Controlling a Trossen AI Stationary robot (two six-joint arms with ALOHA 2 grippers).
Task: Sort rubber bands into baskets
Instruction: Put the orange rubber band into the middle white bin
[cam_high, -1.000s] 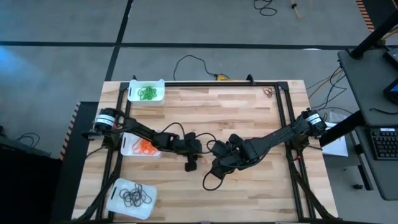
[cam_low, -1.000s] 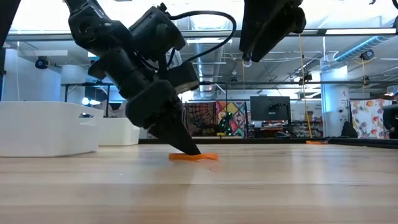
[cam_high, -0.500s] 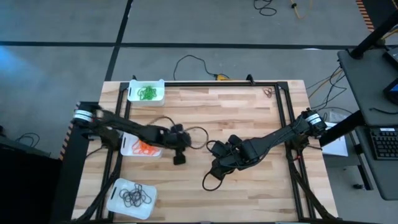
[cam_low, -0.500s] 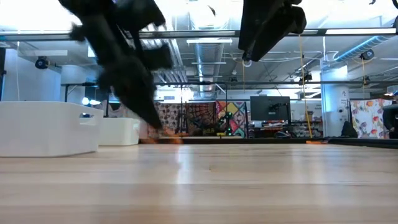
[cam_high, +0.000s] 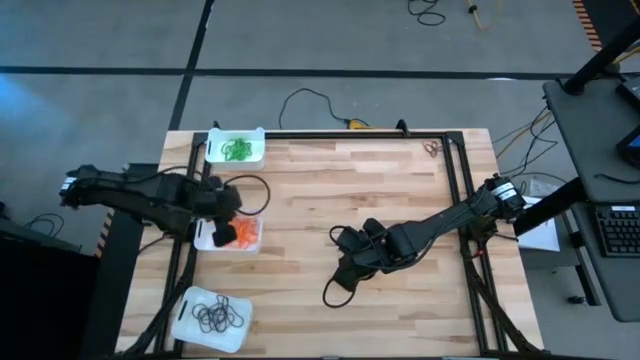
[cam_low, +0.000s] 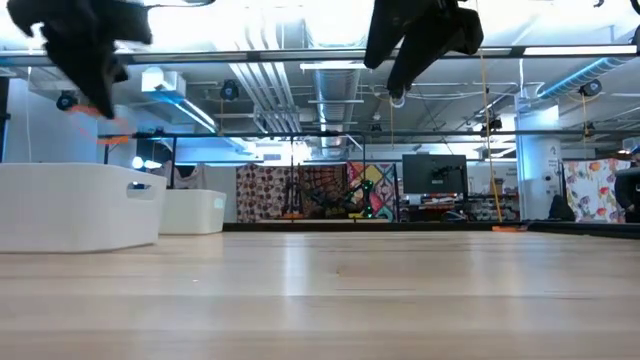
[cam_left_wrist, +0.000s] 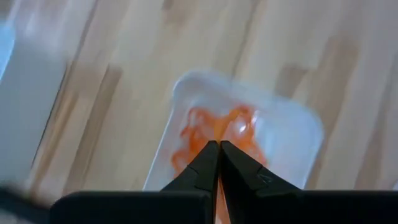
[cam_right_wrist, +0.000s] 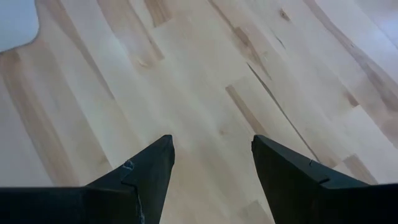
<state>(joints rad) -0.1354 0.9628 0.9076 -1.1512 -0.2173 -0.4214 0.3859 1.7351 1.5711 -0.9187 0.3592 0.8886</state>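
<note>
Along the table's left edge sit three baskets: far one (cam_high: 236, 148) green bands (cam_high: 238, 150), middle (cam_high: 228, 234) orange bands (cam_high: 246, 232), near (cam_high: 208, 318) black bands (cam_high: 217, 317). Left gripper (cam_high: 222, 234) above the middle basket, shut on an orange band (cam_low: 112, 138), blurred. Right gripper (cam_high: 346, 268) open mid-table.

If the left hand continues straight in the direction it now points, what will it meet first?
Most likely the orange rubber bands in the middle basket. The left hand, shut, points down at that pile in its wrist view. How far above the pile it hangs is hard to judge.
</note>
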